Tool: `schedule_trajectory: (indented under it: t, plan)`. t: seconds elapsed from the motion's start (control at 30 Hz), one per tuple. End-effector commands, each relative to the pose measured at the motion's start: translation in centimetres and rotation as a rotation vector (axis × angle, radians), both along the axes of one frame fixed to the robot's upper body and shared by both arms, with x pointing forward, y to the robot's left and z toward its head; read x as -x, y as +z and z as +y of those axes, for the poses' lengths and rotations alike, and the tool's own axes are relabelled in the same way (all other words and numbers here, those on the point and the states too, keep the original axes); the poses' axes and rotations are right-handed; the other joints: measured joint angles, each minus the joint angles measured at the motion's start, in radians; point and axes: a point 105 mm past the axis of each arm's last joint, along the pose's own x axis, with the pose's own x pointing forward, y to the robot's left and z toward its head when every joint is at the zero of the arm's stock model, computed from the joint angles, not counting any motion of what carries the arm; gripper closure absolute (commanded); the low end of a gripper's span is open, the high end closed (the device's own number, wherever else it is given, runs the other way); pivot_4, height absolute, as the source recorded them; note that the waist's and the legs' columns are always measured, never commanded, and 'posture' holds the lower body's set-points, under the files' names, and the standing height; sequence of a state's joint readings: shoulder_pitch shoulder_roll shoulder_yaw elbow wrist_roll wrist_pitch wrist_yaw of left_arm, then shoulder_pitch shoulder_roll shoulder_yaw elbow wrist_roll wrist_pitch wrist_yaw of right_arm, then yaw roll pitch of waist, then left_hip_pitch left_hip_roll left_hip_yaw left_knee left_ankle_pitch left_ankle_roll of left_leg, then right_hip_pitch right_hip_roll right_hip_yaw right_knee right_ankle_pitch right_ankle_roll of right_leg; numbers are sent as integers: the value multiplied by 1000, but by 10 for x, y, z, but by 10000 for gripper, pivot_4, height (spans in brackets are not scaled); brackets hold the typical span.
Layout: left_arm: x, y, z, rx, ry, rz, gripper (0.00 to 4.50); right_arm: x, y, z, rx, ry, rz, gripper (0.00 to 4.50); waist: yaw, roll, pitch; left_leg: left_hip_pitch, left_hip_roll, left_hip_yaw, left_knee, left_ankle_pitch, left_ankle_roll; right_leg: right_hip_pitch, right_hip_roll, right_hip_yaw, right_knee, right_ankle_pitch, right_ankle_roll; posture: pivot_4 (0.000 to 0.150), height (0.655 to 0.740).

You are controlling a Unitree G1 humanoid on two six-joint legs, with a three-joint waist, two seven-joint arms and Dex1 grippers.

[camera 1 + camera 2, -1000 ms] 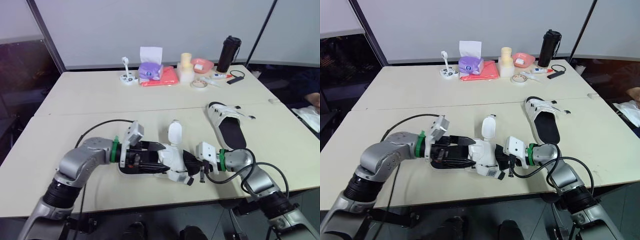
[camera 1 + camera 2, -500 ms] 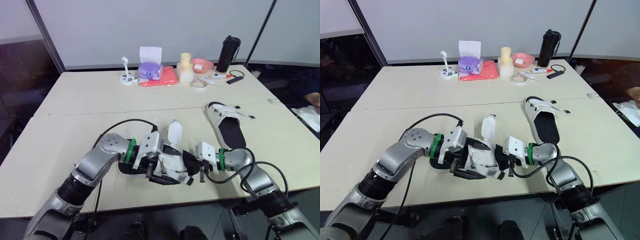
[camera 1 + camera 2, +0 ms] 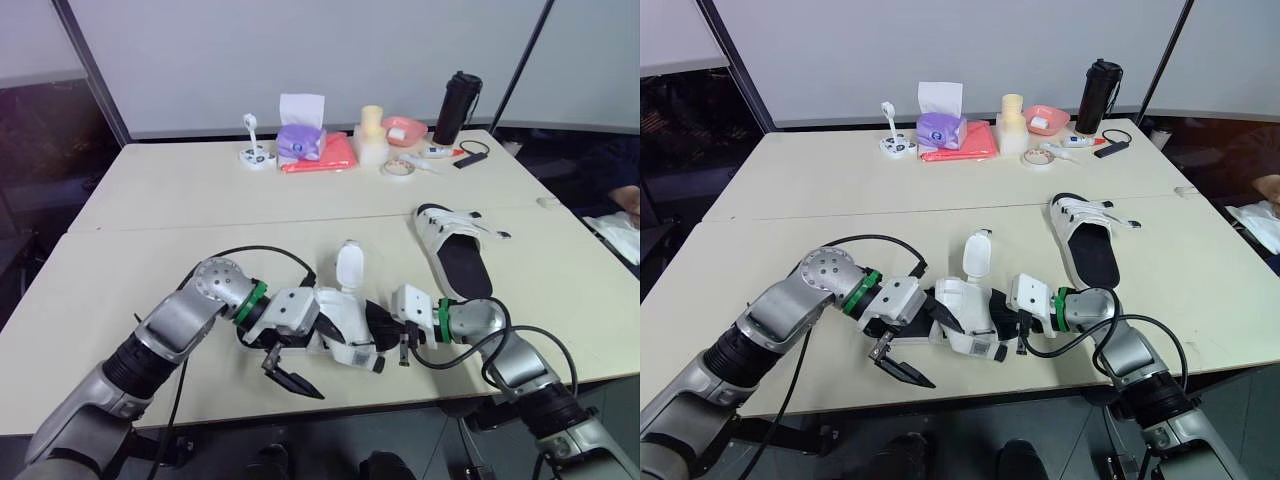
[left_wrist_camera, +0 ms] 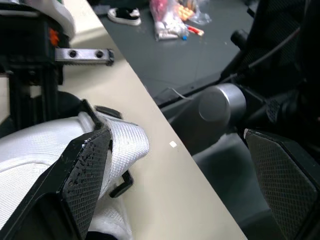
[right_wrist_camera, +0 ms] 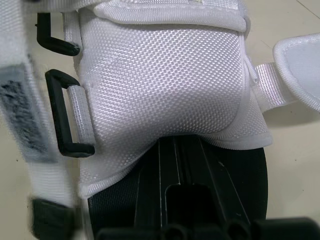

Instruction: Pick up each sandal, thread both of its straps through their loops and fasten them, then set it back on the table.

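Sandal (image 3: 342, 318) lies crosswise — long axis left to right — left pincer (image 4: 176, 137) spread wide, gripping nothing.

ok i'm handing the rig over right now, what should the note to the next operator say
Left claw open, one finger over the near sandal's white upper, holding nothing. Right claw at that sandal's sole end; grip hidden.
Near sandal by the table's front edge: one strap stands loose, black loops empty. Second sandal lies farther right.
Done: near sandal not fastened yet. Left: thread and fasten both straps, set it down, then the second sandal.
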State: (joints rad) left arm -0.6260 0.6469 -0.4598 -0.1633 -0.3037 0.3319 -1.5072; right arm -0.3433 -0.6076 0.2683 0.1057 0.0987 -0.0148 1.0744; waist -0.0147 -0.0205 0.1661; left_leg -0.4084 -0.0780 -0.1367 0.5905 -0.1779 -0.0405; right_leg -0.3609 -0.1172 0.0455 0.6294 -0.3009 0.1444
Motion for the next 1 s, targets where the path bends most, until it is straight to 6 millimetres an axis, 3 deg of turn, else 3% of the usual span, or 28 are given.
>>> schedule_trajectory:
  t: [0.03,0.3,0.53,0.77,1.0]
  plan:
    - [11,4,2,-4,-81,-24,606,14,-46,-14,134,-39,148,45000,0,0,0,0,0,0,0,0,0,0,0,0,0,0,0,1500,7344]
    - [24,1,18,-67,-153,-15,606,13,-46,-14,136,-41,147,45000,1,0,0,0,0,0,-1,0,0,-3,-1,0,0,-1,-1,1500,7344]
    - [18,9,22,-29,-87,-16,606,13,-48,-13,139,-37,146,45000,0,0,0,-1,1,0,-1,0,0,-5,-2,0,0,-1,-2,1500,7344]
    - [-8,31,19,143,266,176,606,14,-49,-12,140,-32,145,45000,-1,0,0,-1,1,-1,-2,0,0,-6,-1,0,0,-1,-2,1500,7344]
    - [7,29,40,156,482,476,606,14,-49,-13,146,-26,147,45000,-1,-1,0,-1,1,-1,-3,0,0,-7,0,-1,0,-1,-2,1500,7344]
